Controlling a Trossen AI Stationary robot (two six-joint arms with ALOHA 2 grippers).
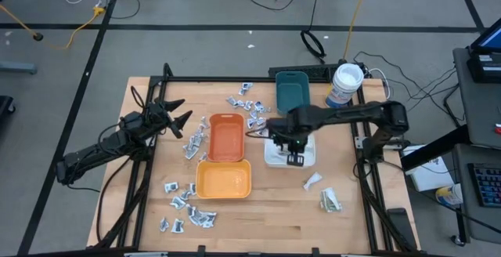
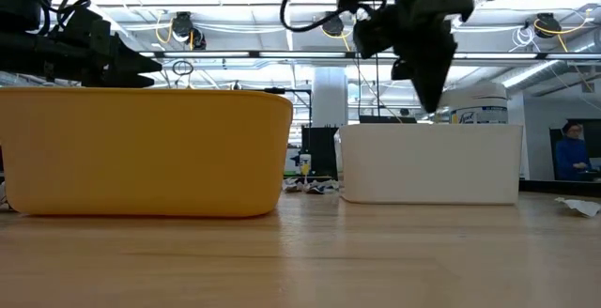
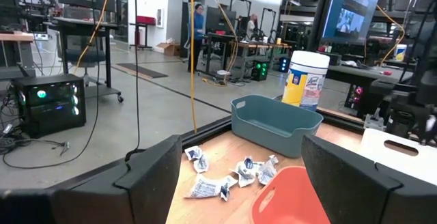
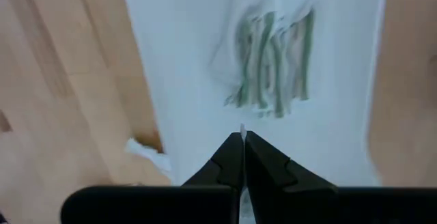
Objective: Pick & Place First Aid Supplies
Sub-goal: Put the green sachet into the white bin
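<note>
Overhead cam looks straight down on the whole table point(image 1: 258, 210) w/ both arms. Low cam sits at tabletop level, close behind the yellow tray point(image 2: 141, 153) and white tray point(image 2: 432, 162), facing the room. Left wrist cam faces across the table to the teal tray point(image 3: 273, 123). Right wrist cam points down, near the white tray; all views share it.

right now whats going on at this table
A two-armed robot is sorting small first aid packets into trays. The right gripper hangs shut over the white tray, where a bunch of green-white strips already lies; it seems to hold a small pale packet. The left gripper waits open at the table's left side, above the wood. Many silvery sachets lie loose around the orange trays and near the teal tray.
</note>
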